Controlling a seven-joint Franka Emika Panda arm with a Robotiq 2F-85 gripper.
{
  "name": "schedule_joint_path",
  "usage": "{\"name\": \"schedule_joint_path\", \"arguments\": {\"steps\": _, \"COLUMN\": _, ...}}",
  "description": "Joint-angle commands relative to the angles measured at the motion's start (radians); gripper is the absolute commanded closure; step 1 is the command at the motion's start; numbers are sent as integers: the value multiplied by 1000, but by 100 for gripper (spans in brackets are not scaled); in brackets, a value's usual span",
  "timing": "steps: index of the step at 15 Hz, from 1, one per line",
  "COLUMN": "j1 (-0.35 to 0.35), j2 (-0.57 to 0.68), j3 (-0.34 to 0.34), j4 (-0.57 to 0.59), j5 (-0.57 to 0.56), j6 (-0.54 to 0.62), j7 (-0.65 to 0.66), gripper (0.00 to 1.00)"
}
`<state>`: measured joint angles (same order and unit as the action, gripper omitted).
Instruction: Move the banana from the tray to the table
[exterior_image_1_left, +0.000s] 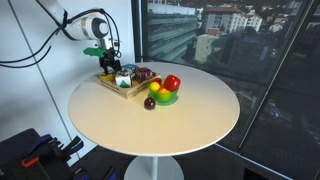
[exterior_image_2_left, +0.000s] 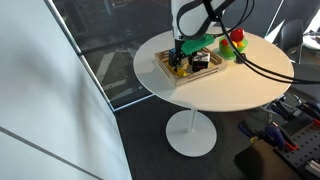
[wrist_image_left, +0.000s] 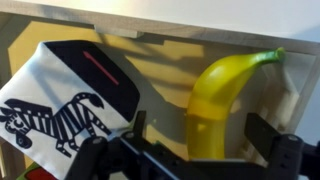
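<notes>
A yellow banana (wrist_image_left: 225, 85) lies in the wooden tray (wrist_image_left: 160, 25), near its right wall in the wrist view. My gripper (wrist_image_left: 200, 135) is open, with one finger on each side of the banana's lower end and gaps on both sides. In both exterior views the gripper (exterior_image_1_left: 112, 68) (exterior_image_2_left: 185, 50) is lowered into the tray (exterior_image_1_left: 108, 86) (exterior_image_2_left: 168, 72), which stands near the edge of the round white table (exterior_image_1_left: 150, 125) (exterior_image_2_left: 225, 95). The banana is partly hidden by the gripper in the exterior views.
A black and white zebra-patterned box (wrist_image_left: 60, 100) lies in the tray left of the banana. Beside the tray on the table sit a green bowl of fruit and a dark plum (exterior_image_1_left: 151, 103). A window wall stands behind.
</notes>
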<state>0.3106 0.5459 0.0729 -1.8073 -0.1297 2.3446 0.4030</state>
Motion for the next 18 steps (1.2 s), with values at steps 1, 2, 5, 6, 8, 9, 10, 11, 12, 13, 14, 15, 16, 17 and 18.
{"name": "schedule_joint_path", "arguments": {"steps": 1, "j1": 12, "j2": 27, "j3": -19, "j4": 44, "j5": -1, "j6": -27, "j7": 12, "gripper": 0}}
{"name": "schedule_joint_path", "arguments": {"steps": 2, "j1": 13, "j2": 31, "j3": -21, "j4": 49, "j5": -3, "j6": -27, "j7": 13, "gripper": 0}}
{"name": "schedule_joint_path", "arguments": {"steps": 5, "j1": 18, "j2": 42, "j3": -25, "j4": 63, "j5": -7, "j6": -33, "j7": 15, "gripper": 0}}
{"name": "schedule_joint_path", "arguments": {"steps": 6, "j1": 20, "j2": 47, "j3": -25, "j4": 70, "j5": -8, "j6": -35, "j7": 16, "gripper": 0}}
{"name": "schedule_joint_path", "arguments": {"steps": 8, "j1": 24, "j2": 58, "j3": -26, "j4": 82, "j5": -9, "j6": -39, "j7": 15, "gripper": 0}}
{"name": "schedule_joint_path", "arguments": {"steps": 9, "j1": 26, "j2": 63, "j3": -26, "j4": 88, "j5": -8, "j6": -40, "j7": 15, "gripper": 0}}
{"name": "schedule_joint_path", "arguments": {"steps": 10, "j1": 28, "j2": 69, "j3": -26, "j4": 93, "j5": -8, "j6": -41, "j7": 14, "gripper": 0}}
{"name": "schedule_joint_path", "arguments": {"steps": 11, "j1": 30, "j2": 73, "j3": -26, "j4": 99, "j5": -7, "j6": -43, "j7": 13, "gripper": 0}}
{"name": "schedule_joint_path", "arguments": {"steps": 12, "j1": 32, "j2": 78, "j3": -26, "j4": 104, "j5": -7, "j6": -45, "j7": 14, "gripper": 0}}
{"name": "schedule_joint_path", "arguments": {"steps": 13, "j1": 35, "j2": 82, "j3": -27, "j4": 108, "j5": -7, "j6": -47, "j7": 14, "gripper": 0}}
{"name": "schedule_joint_path", "arguments": {"steps": 14, "j1": 37, "j2": 87, "j3": -28, "j4": 111, "j5": -9, "j6": -47, "j7": 13, "gripper": 25}}
{"name": "schedule_joint_path", "arguments": {"steps": 15, "j1": 39, "j2": 91, "j3": -29, "j4": 114, "j5": -11, "j6": -47, "j7": 13, "gripper": 26}}
{"name": "schedule_joint_path", "arguments": {"steps": 16, "j1": 40, "j2": 93, "j3": -30, "j4": 117, "j5": -11, "j6": -50, "j7": 13, "gripper": 34}}
{"name": "schedule_joint_path", "arguments": {"steps": 17, "j1": 41, "j2": 97, "j3": -31, "j4": 122, "j5": -11, "j6": -54, "j7": 12, "gripper": 42}}
{"name": "schedule_joint_path", "arguments": {"steps": 18, "j1": 43, "j2": 99, "j3": -33, "j4": 125, "j5": -12, "j6": -58, "j7": 12, "gripper": 51}}
